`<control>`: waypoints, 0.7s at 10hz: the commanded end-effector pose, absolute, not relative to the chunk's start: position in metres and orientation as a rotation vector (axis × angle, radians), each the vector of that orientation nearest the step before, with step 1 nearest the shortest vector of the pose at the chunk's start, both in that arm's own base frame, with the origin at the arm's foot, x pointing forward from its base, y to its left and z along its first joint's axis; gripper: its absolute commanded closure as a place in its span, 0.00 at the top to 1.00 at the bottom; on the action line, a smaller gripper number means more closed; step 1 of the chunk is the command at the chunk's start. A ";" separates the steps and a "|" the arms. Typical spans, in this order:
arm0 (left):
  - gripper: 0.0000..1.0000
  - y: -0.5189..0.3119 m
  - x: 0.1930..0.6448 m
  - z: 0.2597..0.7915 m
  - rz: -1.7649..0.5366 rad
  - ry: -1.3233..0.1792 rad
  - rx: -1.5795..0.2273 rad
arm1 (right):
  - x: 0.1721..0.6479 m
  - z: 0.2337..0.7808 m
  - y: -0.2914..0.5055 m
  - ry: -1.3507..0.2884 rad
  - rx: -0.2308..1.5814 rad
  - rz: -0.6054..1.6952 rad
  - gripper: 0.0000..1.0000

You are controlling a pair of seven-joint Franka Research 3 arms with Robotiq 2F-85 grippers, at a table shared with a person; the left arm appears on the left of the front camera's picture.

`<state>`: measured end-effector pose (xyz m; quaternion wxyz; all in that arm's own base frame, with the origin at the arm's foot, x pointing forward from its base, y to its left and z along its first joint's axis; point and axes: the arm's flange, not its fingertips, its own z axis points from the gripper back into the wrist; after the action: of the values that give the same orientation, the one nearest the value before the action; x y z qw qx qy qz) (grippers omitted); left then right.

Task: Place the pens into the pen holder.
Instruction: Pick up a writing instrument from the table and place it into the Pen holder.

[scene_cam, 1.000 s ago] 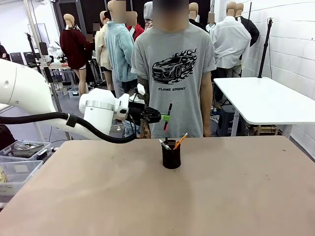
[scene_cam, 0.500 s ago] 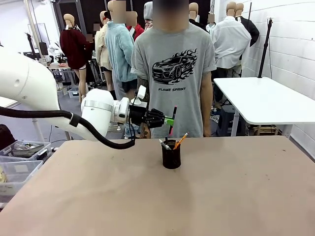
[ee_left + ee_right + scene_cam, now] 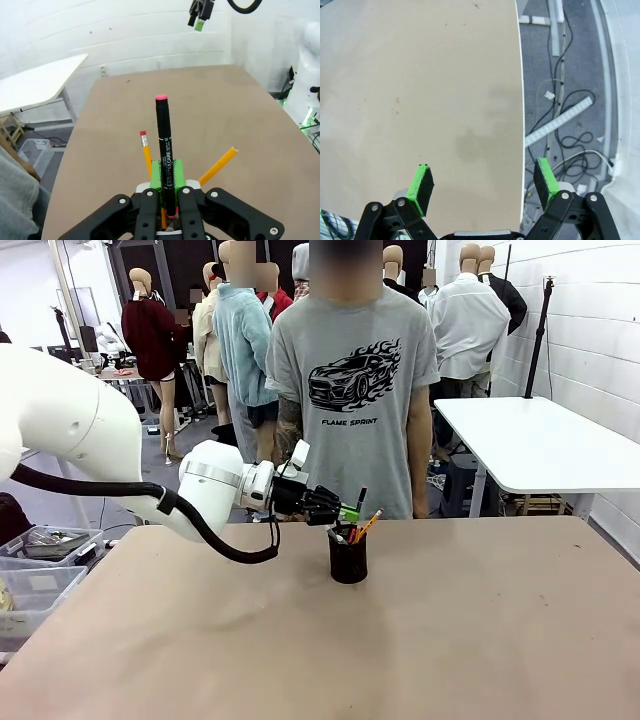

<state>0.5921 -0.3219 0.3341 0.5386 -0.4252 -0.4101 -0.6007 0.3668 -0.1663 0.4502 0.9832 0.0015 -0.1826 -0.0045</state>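
The left gripper (image 3: 346,511) clamps the black pen (image 3: 357,508) with its lower end at the holder (image 3: 348,554) mouth, so tilting could snag the rim or the pencil (image 3: 367,524); the right gripper (image 3: 482,186) gapes empty.

A light brown table (image 3: 450,640) with a smooth matte top carries the work. One thing stands directly on it: the pen holder (image 3: 348,561), a small black mesh cup, upright, nearer the table's far edge than its near one and roughly midway between the side edges. All around the pen holder the top is plain. In the right wrist view the table's surface bears a few small specks and a faint darker patch, perhaps a stain or a shadow.
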 end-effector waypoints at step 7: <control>0.66 -0.319 0.604 0.336 -1.423 -0.918 -0.984 | 0.367 0.448 -0.164 -0.365 -0.024 -0.023 1.00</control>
<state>0.5996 -0.3173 0.3318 0.5517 -0.4200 -0.4009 -0.5988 0.3668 -0.1663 0.4502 0.9832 0.0015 -0.1826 -0.0045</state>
